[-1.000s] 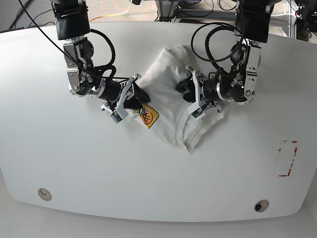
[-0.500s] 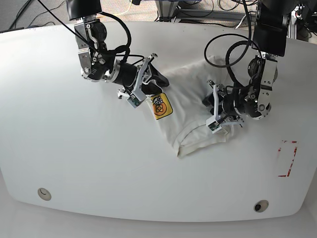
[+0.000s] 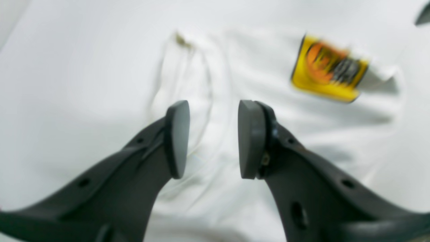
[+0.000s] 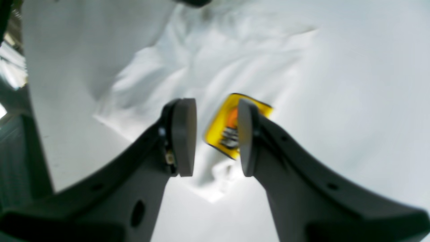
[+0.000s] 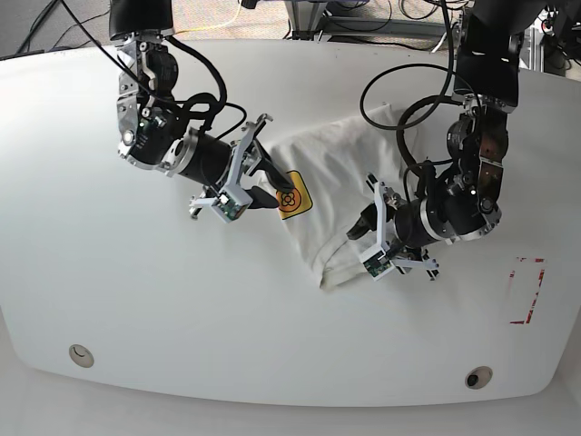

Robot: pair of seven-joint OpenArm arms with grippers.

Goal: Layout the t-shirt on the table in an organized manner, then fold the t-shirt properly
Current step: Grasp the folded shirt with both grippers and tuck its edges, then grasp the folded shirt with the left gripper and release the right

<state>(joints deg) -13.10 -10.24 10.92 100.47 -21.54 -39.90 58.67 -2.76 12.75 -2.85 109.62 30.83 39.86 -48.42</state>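
Moved since a moment ago: we see both arms higher over the table (image 5: pixel 109 300) than before, the right gripper (image 5: pixel 257 188) now just left of the yellow patch (image 5: pixel 292 202), the left gripper (image 5: pixel 370 238) nearer the shirt's bottom corner; the shirt has shifted little.
Shirt: the t-shirt (image 5: pixel 349 173) lies bunched and creased near the middle of the table, its patch facing up at the shirt's left edge and a folded hem at its lower end.
Right gripper: in its wrist view we find the jaws parted with a clear gap, nothing between the pads (image 4: pixel 184 136), the patch showing through the gap below.
Left gripper: we see its jaws likewise parted and empty, hanging over creased cloth right of the patch, pads (image 3: pixel 177 137) not gripping any fabric.
Step in hand: we judge this to be laying out, with both grippers choosing new hold points.
Doing it well: we would take single-layer edges on opposite sides of the patch, pinch only the top ply, then draw the hands apart low over the table so the creases pull flat.
Risk: we think grabbing doubled cloth near the hem would drag the whole bundle instead of spreading it.
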